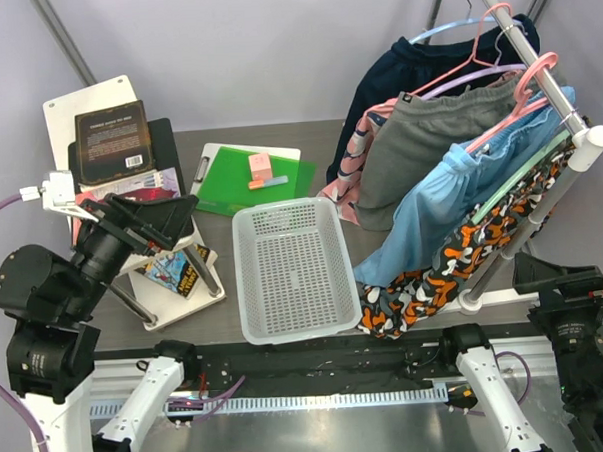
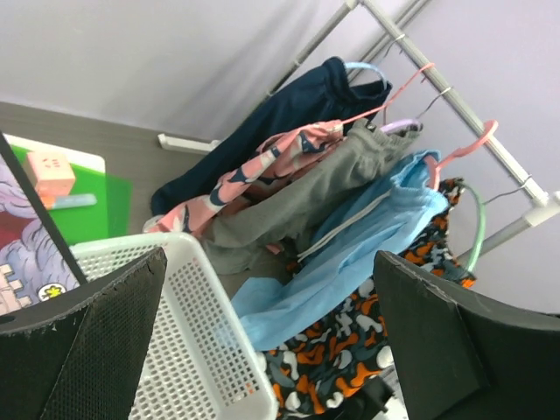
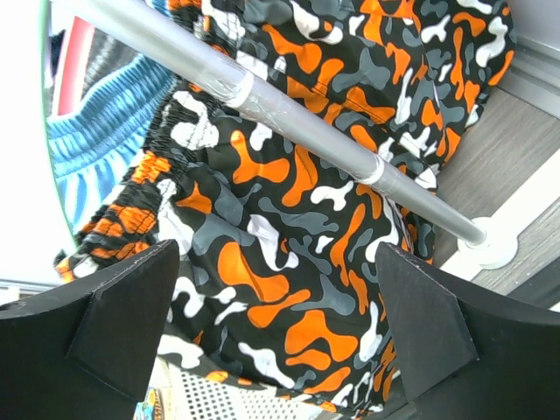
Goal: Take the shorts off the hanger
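Grey-brown wood-grain table top [image 1: 268, 135], filling the middle of the top view. Carries at centre a white perforated plastic basket [image 1: 293, 271], standing directly on the surface. Holds just beyond it, toward upper centre, a green folder [image 1: 225, 189] with a white clipboard beneath, lying flat. Bears at upper left a stack of books, topped by a black book [image 1: 111, 142], on a white board [image 1: 76, 106]. Shows nearer, at left, a colourful booklet [image 1: 173, 274]. Supports at lower right the clothes rack's white round foot [image 1: 472, 301], beside which the hem of the camouflage shorts [image 1: 410, 301] sags onto the surface, touching the basket's corner.
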Available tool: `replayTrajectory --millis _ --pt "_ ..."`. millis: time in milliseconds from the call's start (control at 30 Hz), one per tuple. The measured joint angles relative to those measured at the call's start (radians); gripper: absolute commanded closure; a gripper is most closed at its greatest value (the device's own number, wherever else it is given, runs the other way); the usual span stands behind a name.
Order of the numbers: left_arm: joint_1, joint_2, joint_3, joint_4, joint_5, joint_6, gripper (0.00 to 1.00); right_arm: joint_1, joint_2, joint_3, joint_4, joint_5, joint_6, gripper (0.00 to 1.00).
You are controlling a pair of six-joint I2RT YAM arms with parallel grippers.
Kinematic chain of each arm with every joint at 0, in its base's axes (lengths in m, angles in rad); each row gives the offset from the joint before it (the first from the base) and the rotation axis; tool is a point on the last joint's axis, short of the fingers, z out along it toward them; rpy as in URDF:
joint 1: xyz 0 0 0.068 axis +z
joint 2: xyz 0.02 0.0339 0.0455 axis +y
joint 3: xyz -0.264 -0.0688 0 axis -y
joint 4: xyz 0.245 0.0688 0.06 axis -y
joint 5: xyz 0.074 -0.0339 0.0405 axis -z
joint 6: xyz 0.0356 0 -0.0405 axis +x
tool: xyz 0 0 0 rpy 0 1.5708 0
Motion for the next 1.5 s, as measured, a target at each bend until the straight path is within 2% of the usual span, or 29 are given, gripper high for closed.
replayTrajectory --millis 100,267,367,567,800,867,1067,1167,1300,1500 --pt "0.0 -0.001 0.006 0.005 0.02 -0.046 0.0 0.0 0.0 0.019 -0.001 -0.002 -0.011 0.0" --pt "0.001 -0.018 -0.074 0.1 0.087 -0.154 0.0 0.005 0.0 0.036 0.002 -0.043 -0.066 0.0" --pt "0.001 0.023 -0.056 0.103 0.107 -0.16 0.0 0.026 0.0 0.03 0.031 -0.063 -0.071 0.0" --pt "0.001 0.127 0.037 0.089 0.126 -0.126 0.0 0.149 0.0 -0.058 0.075 -0.066 0.025 0.0" --pt "-0.031 0.227 0.059 0.129 0.182 -0.116 0.0 0.256 0.0 -0.12 0.074 -0.066 0.139 0.0" --pt "-0.104 0.27 0.073 0.131 0.147 -0.095 0.0 0.266 0.0 -0.127 0.071 -0.065 0.153 0.0" --pt "-0.543 0.457 0.182 0.126 -0.072 0.006 0.0 0.286 0.0 -0.143 0.052 -0.064 0.193 0.0" --pt "-0.745 0.615 0.328 0.083 -0.211 0.089 0.0 0.301 0.0 -0.156 0.048 -0.065 0.203 0.0" --pt "-0.883 0.801 0.532 0.005 -0.314 0.185 0.0 0.311 -0.038 -0.171 0.087 -0.063 0.203 0.0" --pt "-0.953 0.939 0.665 -0.026 -0.365 0.296 0.0 0.398 -0.156 -0.172 0.118 -0.003 0.208 0.0"
